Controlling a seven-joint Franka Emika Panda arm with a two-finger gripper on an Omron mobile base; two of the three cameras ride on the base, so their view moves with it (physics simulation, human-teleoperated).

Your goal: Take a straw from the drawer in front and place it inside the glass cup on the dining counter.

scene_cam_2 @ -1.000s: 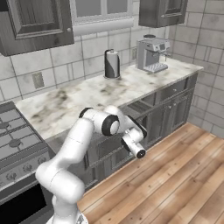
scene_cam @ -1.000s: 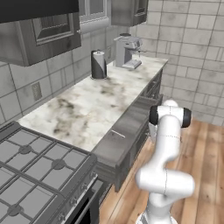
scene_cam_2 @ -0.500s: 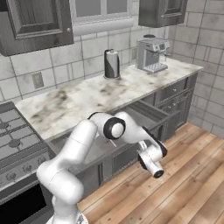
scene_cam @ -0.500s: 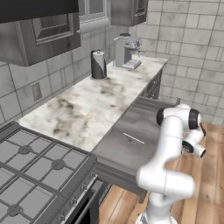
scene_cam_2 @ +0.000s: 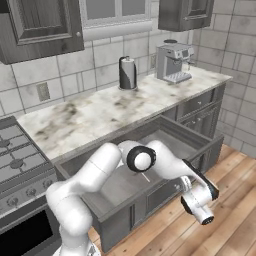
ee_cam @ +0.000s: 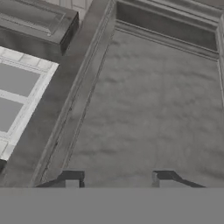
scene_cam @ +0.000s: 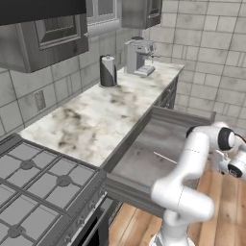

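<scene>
In the left base view the drawer (scene_cam: pixel 158 158) is seen pulled far out from under the marble worktop (scene_cam: pixel 103 115), its flat grey floor exposed. A thin pale straw (scene_cam: pixel 165 157) lies on that floor, beside the white arm (scene_cam: pixel 192 163). The gripper (scene_cam: pixel 234 168) is held out past the drawer's front edge, over the wooden floor (scene_cam: pixel 221 202); its jaws cannot be made out here. A coffee machine (scene_cam: pixel 139 56) and a paper towel roll on a dark holder (scene_cam: pixel 108 71) stand at the back of the worktop, and a stove (scene_cam: pixel 33 187) is beside it.

In the right base view the drawer (scene_cam_2: pixel 150 165) is again open, with the arm bent over it. The gripper (scene_cam_2: pixel 199 200) hangs in front of the panelled drawer front, above the floorboards — nothing is seen in it.

In the hand view the drawer's grey inside (ee_cam: pixel 148 109) is looked down on. The two finger tips (ee_cam: pixel 72 180) stand apart — partly open — with nothing between them.
</scene>
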